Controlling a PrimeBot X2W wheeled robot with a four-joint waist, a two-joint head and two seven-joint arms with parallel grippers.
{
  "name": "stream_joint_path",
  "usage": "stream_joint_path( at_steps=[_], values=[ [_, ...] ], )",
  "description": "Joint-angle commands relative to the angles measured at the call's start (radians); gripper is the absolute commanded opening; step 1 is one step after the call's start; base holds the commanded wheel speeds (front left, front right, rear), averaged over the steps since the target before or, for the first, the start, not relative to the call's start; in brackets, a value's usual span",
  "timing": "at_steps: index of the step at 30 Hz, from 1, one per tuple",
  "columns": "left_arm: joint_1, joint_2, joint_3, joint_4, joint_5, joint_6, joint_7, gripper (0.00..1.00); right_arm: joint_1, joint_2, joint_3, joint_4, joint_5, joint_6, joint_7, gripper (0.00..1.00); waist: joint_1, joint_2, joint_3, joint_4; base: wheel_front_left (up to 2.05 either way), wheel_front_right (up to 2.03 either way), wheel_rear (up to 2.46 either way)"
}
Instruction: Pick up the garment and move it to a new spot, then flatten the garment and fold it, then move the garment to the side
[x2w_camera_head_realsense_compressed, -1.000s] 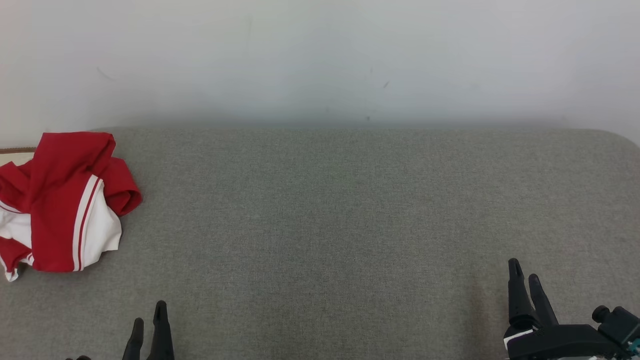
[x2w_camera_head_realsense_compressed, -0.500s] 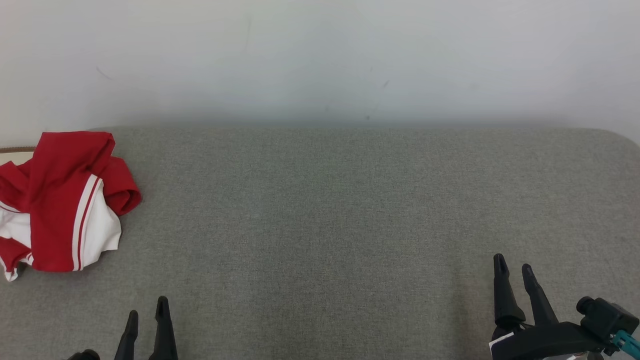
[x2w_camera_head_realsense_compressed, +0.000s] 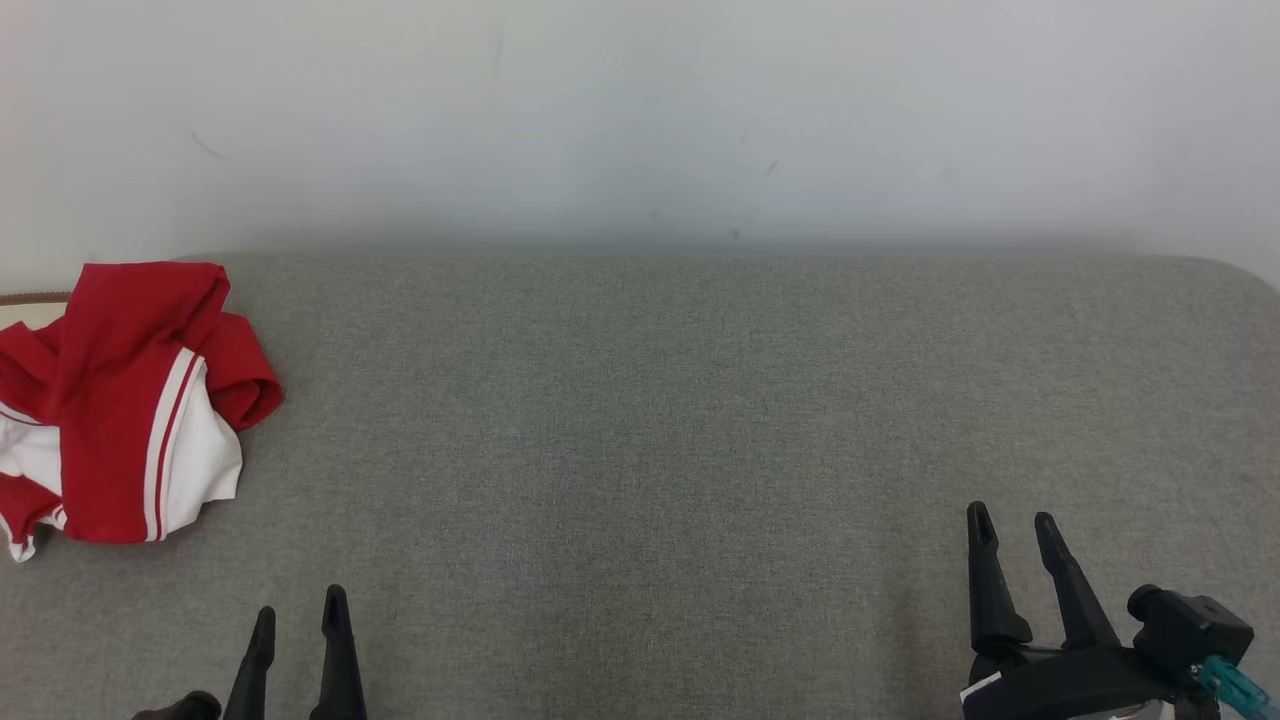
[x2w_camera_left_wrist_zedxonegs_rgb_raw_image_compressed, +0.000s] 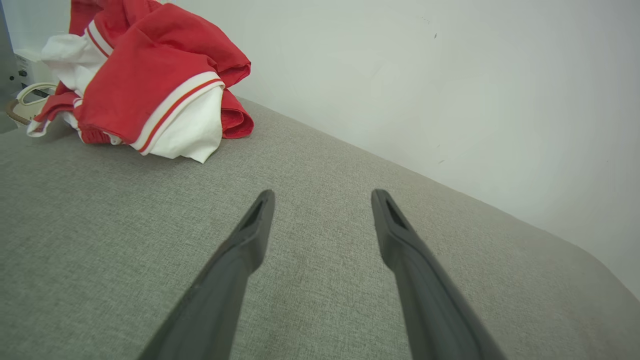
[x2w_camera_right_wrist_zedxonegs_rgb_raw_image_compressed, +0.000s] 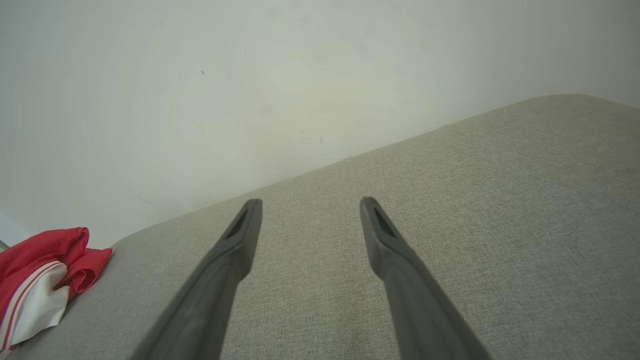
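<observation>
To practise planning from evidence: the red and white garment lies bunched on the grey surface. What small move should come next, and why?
Probably reach the left gripper toward the garment: it lies untouched at the far left, the left gripper is open, empty and nearer than the right gripper.

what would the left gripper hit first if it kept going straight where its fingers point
Probably the bare grey surface ahead of the left gripper, or the wall if it skims above; depth is unclear. The garment lies off to the left of that line.
</observation>
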Motion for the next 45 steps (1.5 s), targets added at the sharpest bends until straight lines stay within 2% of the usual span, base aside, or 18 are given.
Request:
stream_joint_path(
  at_steps=[1,22,45],
  values=[
    [0.010,0.012,-0.003,-0.016,0.039,0.007,-0.012,1.00,0.007,-0.006,0.009,-0.017,-0.038,0.000,-0.010,1.00,0.0000,0.0000,0.000,0.000,0.00,0.00,0.00],
    [0.019,0.016,-0.024,-0.050,0.201,0.049,-0.051,1.00,0.024,-0.006,0.022,-0.056,-0.206,0.001,-0.022,1.00,0.0000,0.0000,0.003,-0.007,0.00,0.00,0.00],
    [0.044,0.025,-0.039,-0.078,0.321,0.080,-0.089,1.00,0.058,-0.006,0.012,-0.098,-0.273,0.001,0.008,1.00,0.0000,0.0000,-0.002,-0.011,0.00,0.00,0.00]
  ],
)
